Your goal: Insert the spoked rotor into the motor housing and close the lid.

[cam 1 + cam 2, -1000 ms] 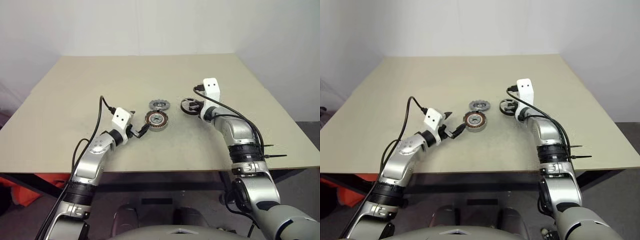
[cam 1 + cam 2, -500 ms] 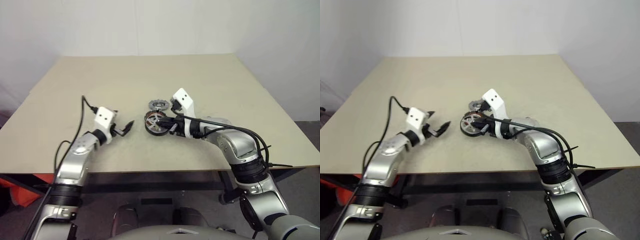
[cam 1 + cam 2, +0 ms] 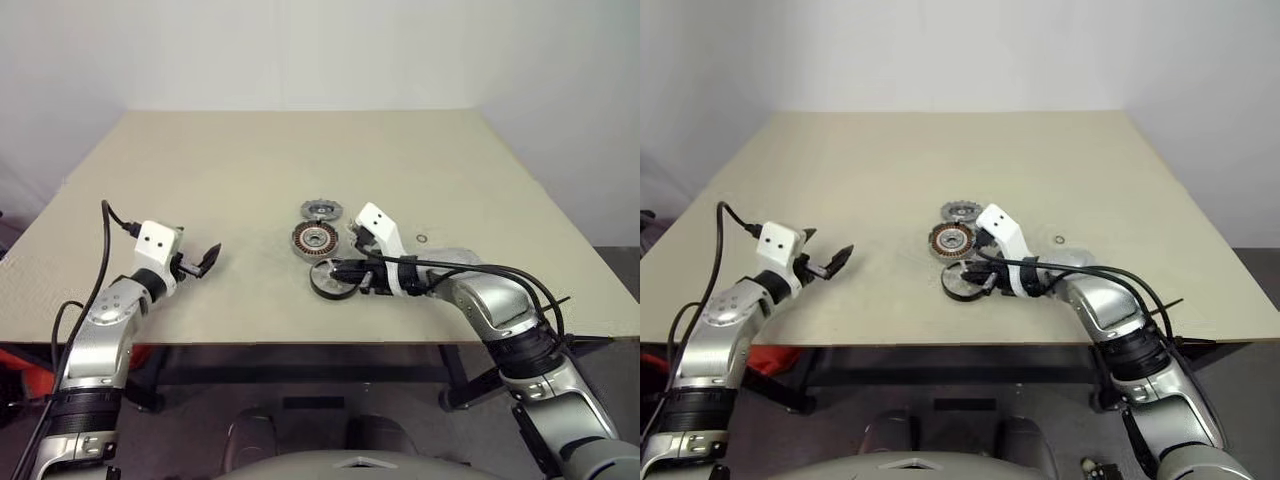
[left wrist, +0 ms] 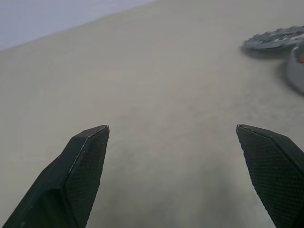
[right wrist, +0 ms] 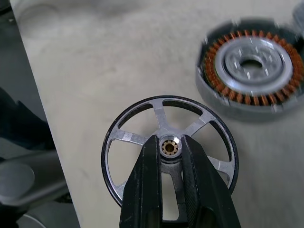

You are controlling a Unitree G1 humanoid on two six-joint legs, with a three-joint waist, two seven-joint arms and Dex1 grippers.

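With our right gripper [image 5: 170, 156] pinching the spoked rotor [image 5: 169, 151] by its hub and our left gripper [image 4: 173, 142] spread wide and empty, we should centre it level over the motor housing [image 5: 250, 68] before lowering.

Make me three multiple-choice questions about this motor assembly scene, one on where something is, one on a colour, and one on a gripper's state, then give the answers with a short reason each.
1. Where is the spoked rotor?
A. seated in the motor housing
B. gripped at its hub by the right gripper, beside the housing
C. lying under the lid

2. What colour are the windings in the motor housing?
A. blue
B. green
C. reddish copper

3. How is the left gripper?
A. open, holding nothing
B. shut on the lid
C. shut on the rotor

Answers:
1 B, the right gripper pinches the hub while the housing sits apart.
2 C, a coppery band rings the silver centre.
3 A, its fingers stand wide apart over bare table; the lid lies untouched.
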